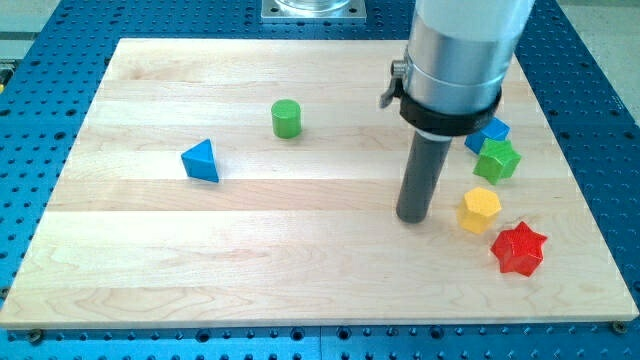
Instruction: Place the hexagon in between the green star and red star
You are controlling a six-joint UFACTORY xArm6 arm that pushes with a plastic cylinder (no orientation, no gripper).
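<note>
The yellow hexagon (481,210) lies at the view's right, between the green star (497,160) above it and the red star (519,249) below and to its right. It nearly touches the red star and sits a short gap below the green star. My tip (413,217) rests on the board just left of the hexagon, a small gap apart from it.
A blue block (492,131) sits just above the green star, partly hidden by the arm. A green cylinder (286,118) stands at the upper middle. A blue triangle block (201,161) lies at the left. The wooden board (300,280) ends close to the red star's right.
</note>
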